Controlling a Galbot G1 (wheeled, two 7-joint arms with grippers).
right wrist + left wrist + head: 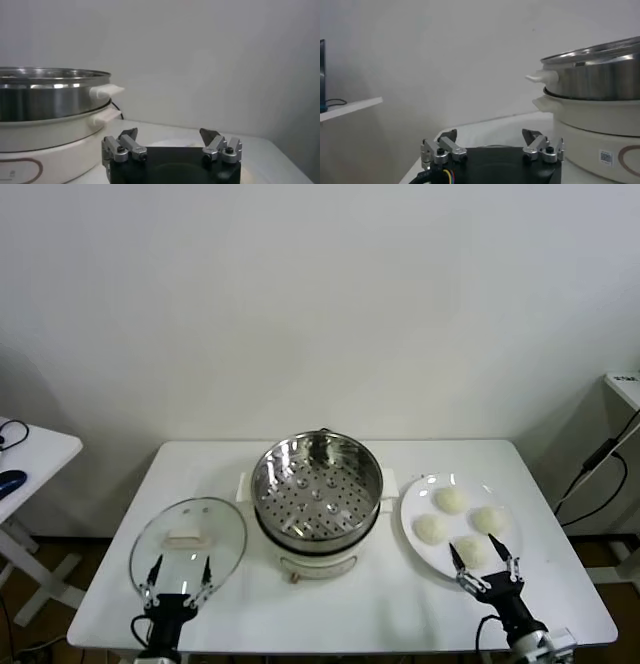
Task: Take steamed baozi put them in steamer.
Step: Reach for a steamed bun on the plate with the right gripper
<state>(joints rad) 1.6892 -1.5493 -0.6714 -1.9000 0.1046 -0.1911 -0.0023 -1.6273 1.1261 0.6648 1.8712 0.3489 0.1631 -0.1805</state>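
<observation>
Head view: four steamed baozi (462,526) sit on a plate (412,514) right of the steamer (316,489); soft, light buns, best pinched gently across the dome. Right gripper (484,566) hovers spread beside them. Left wrist view: left gripper (490,145) gapes empty.

A white table (330,614) is seen from above; the steamer (316,489) is set at its middle, uncovered, its perforated tray exposed; a glass lid (188,542) with a white handle is laid flat to its left; a white plate (420,529) is placed to its right, and four steamed baozi (451,500) are gathered on it. The left gripper (180,574) is held spread at the lid's near edge; the right gripper (484,565) is held spread at the nearest bun.
</observation>
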